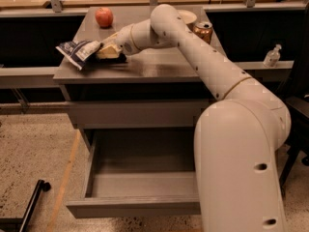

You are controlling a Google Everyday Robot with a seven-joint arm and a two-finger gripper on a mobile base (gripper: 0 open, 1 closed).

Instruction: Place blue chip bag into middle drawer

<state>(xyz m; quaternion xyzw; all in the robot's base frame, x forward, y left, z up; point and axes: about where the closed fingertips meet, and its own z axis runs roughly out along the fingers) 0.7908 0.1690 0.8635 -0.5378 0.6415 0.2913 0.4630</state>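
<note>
Camera view: the blue chip bag (77, 52) lies crumpled near the left edge of the worktop (159, 67), an apple (104, 17) behind it. The gripper (109, 51) sits against the bag's right end. Whether it has clamped the foil cannot be told. Below, the middle drawer (135, 208) stands pulled out. The bag looks light, soft and slippery, so a pinch on a gathered edge should hold better than its puffy middle. A can (203, 31) stands further right.

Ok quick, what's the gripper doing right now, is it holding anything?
Gripper: at the chip bag on the cabinet top; open or shut cannot be told.
</note>
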